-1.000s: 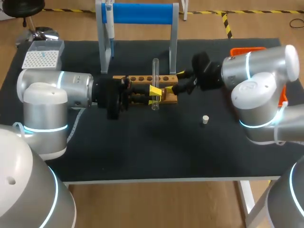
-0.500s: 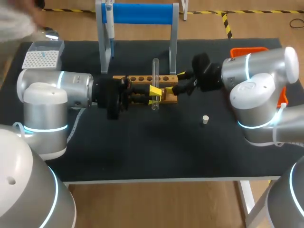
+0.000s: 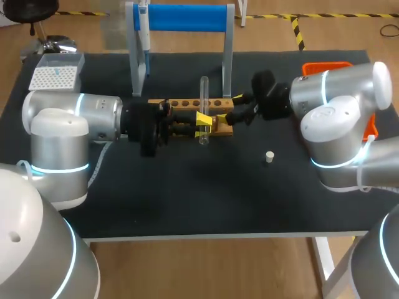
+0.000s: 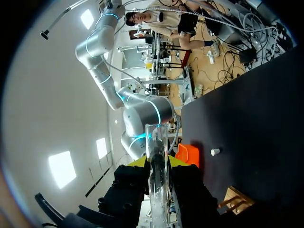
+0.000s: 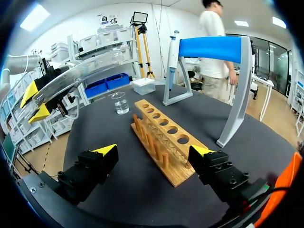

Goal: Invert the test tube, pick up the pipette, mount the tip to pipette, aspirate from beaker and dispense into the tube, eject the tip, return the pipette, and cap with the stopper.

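A clear test tube (image 3: pixel 204 106) is held level in the air near the wooden rack (image 3: pixel 187 104), with my left gripper (image 3: pixel 203 123) shut on it. In the left wrist view the test tube (image 4: pixel 157 175) runs out between the two yellow fingertips (image 4: pixel 137 162). My right gripper (image 3: pixel 239 107) hangs open at the rack's right end, nothing between its fingers; in its own view the gripper (image 5: pixel 154 153) straddles the near end of the rack (image 5: pixel 164 137). The pipette (image 3: pixel 143 34) hangs on the blue-topped stand (image 3: pixel 184 17). A small white stopper (image 3: pixel 269 157) lies on the mat. A beaker (image 5: pixel 121 103) of water stands left of the rack.
A tip box (image 3: pixel 56 73) sits at the far left corner and an orange tray (image 3: pixel 324 65) at the far right, partly behind my right arm. The dark mat (image 3: pixel 206 193) in front of the rack carries only the stopper.
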`<state>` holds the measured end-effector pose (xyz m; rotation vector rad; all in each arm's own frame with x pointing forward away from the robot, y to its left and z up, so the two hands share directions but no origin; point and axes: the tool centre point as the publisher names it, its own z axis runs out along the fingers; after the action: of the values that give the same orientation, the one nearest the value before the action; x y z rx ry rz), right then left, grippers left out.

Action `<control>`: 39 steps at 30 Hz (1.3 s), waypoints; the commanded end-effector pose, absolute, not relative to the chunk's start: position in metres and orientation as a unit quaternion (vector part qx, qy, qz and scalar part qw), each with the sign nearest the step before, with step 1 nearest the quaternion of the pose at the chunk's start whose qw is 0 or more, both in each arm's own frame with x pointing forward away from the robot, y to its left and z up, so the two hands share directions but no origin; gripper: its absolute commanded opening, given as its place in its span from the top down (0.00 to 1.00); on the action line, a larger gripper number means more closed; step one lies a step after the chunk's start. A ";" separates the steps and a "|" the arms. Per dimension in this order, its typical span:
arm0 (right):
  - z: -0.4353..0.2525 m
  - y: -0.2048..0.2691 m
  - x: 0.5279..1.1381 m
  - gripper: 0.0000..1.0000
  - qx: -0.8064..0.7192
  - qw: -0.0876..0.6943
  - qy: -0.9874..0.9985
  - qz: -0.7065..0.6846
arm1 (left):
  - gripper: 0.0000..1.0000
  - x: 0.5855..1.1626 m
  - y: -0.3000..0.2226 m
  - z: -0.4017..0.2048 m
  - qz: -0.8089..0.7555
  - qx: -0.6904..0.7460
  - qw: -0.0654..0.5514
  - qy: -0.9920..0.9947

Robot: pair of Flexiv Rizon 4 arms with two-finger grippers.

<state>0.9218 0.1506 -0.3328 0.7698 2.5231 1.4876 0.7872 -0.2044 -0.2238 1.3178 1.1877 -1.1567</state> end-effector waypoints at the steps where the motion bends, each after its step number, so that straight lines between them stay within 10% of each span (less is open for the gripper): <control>1: -0.333 0.150 0.922 0.00 0.253 0.056 0.832 0.491 | 1.00 0.787 -0.205 -0.223 -0.475 0.543 0.490 0.489; 11: -0.333 0.150 0.922 0.00 0.253 0.056 0.832 0.491 | 1.00 0.787 -0.205 -0.223 -0.475 0.543 0.490 0.489; 26: -0.333 0.150 0.922 0.00 0.253 0.056 0.832 0.491 | 1.00 0.850 -0.203 -0.197 -0.589 0.376 0.187 0.690; 39: -0.333 0.150 0.922 0.00 0.253 0.056 0.832 0.491 | 1.00 0.852 -0.203 -0.195 -0.592 0.371 0.180 0.692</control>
<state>0.9217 0.1505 -0.3328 0.7691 2.5225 1.4893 0.8490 -0.2028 -0.1988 0.9975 1.9231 -1.6822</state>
